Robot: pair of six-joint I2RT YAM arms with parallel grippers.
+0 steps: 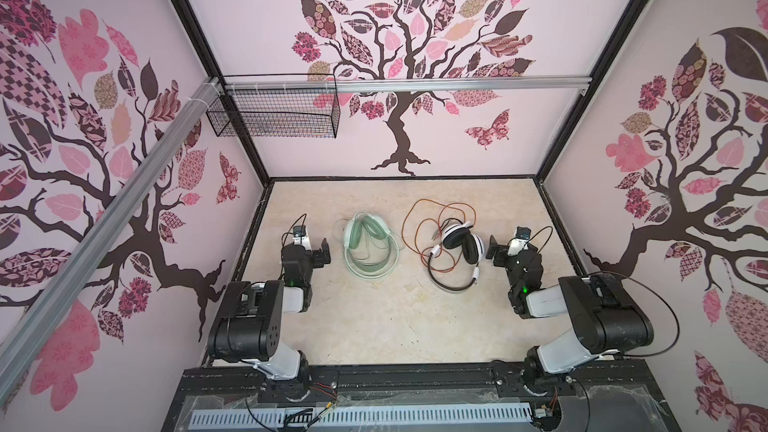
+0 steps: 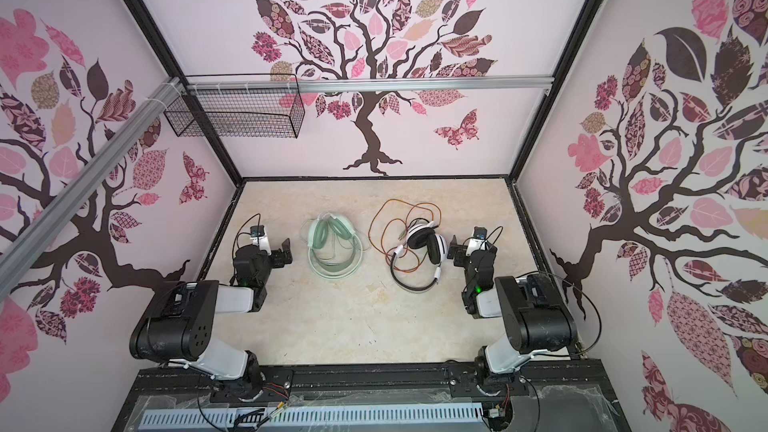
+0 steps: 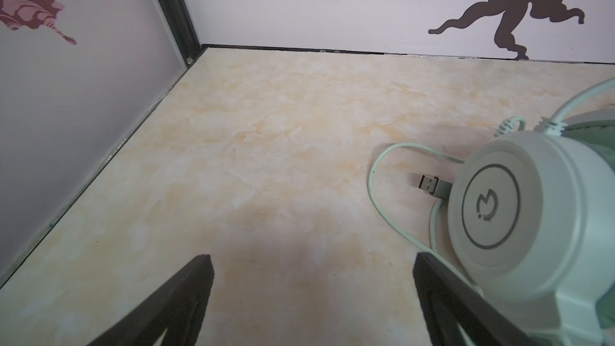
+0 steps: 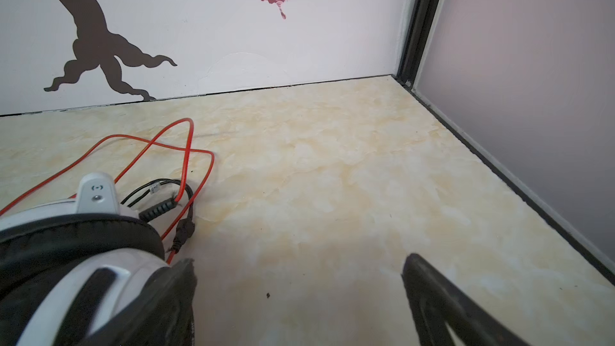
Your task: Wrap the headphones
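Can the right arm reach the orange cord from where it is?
Likely yes: the right gripper is open beside the white headphones, and the orange cord lies loose just past them, partly under them.

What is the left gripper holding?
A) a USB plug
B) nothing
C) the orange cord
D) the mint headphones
B: the left gripper is open with only bare table between its jaws. The mint headphones sit beside it and the USB plug lies free.
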